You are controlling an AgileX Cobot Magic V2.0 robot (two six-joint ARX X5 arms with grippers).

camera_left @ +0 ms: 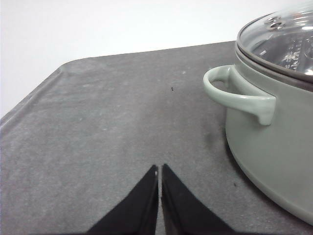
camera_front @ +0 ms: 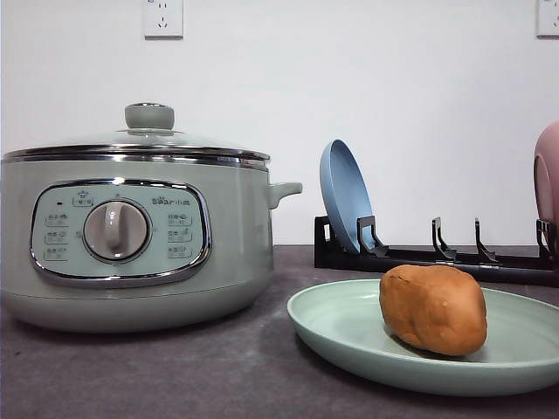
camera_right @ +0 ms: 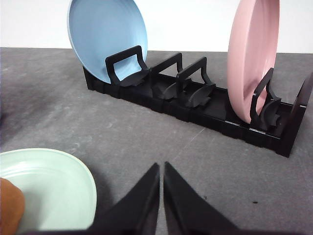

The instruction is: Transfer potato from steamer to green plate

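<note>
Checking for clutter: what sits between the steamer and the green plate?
Nothing: the front view shows bare dark table between the steamer and the green plate.

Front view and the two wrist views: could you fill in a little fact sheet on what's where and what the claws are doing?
potato: lying on the green plate
steamer: left of that plate, glass lid on
blue plate: upright in black rack
pink plate: upright at the rack's other end
left gripper: shut, empty, above table beside the steamer
right gripper: shut, empty, facing the rack
</note>
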